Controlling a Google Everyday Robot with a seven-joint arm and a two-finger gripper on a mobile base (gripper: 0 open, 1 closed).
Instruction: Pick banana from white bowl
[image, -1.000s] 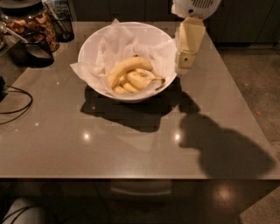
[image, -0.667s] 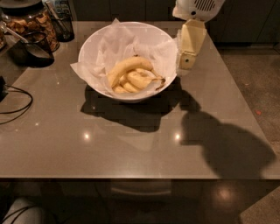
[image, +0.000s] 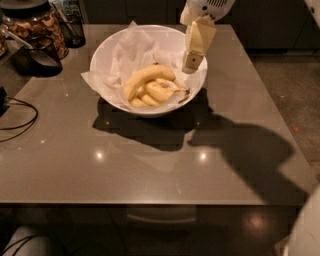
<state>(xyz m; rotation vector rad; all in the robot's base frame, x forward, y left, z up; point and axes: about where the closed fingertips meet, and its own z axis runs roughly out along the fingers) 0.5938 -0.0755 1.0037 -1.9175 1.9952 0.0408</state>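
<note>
The white bowl (image: 102, 57), lined with crumpled white paper (image: 135, 47), stands at the back middle of the grey table (image: 150, 165). In it lie several yellow bananas. The banana (image: 146, 76), the largest and long and curved, lies on top of the shorter ones (image: 159, 92). My gripper (image: 192, 61) hangs down from the top of the camera view, its cream-coloured tip just over the bowl's right inner rim. It is right of the banana, above it and apart from it, and holds nothing that I can see.
A glass jar of snacks (image: 37, 25), a dark cup with a spoon (image: 42, 56) and a dark glass (image: 74, 27) stand at the back left. A black cable (image: 20, 120) lies at the left edge. The arm's shadow falls on the table's right side.
My gripper has moved left, from just outside the bowl's right rim to over its inner edge, nearer the bananas. The bananas and the bowl have not moved.
</note>
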